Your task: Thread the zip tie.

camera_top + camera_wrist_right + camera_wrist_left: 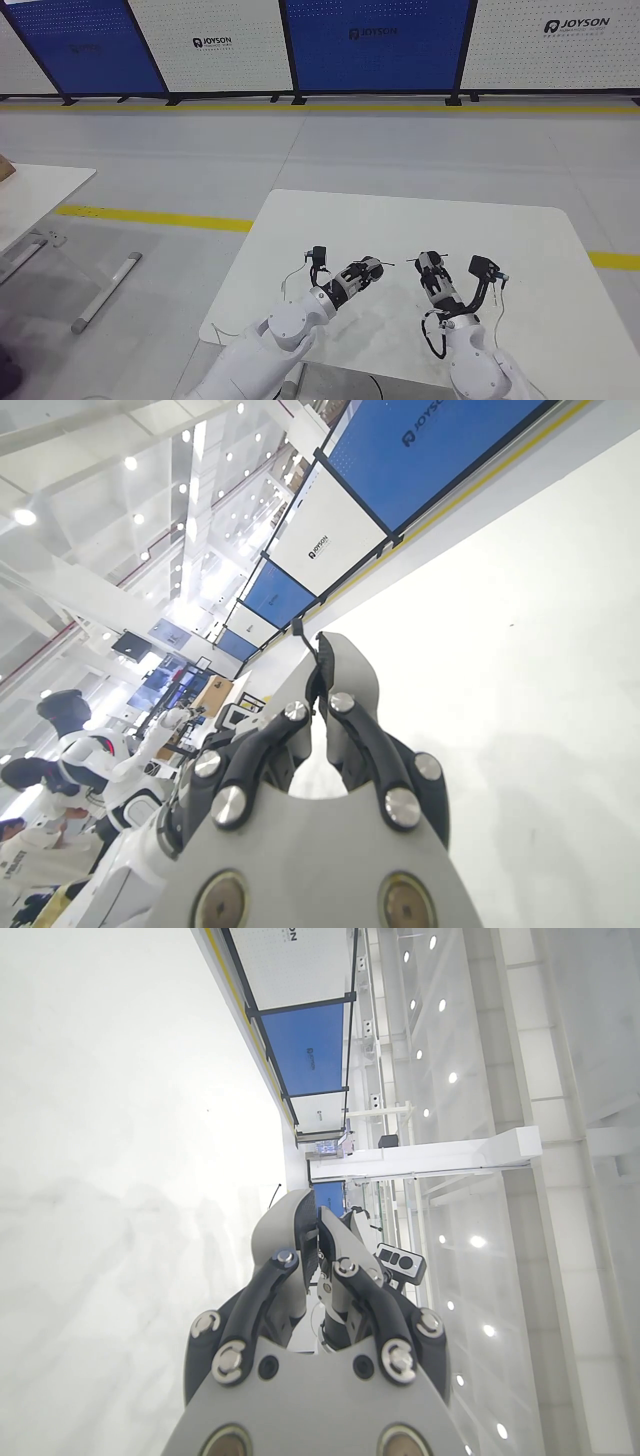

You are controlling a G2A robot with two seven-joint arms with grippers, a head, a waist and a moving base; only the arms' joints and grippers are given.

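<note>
A second white table point(40, 190) and a metal bar point(105, 295) on the grey floor point(200, 150) sit well apart from the arms. The white tabletop point(520, 240) faces blue and white panels point(375, 45) past a yellow line point(150, 217). The right claw point(319, 665) is clenched on the black zip tie point(299, 629), whose head pokes beyond the fingertips. The left claw point(316, 1213), also clenched, has a thin black strip point(274, 1194) just beside its tip.

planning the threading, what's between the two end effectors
Bare table, seen in the top view, between left end effector and right end effector; a thin zip tie tip pokes in.
</note>
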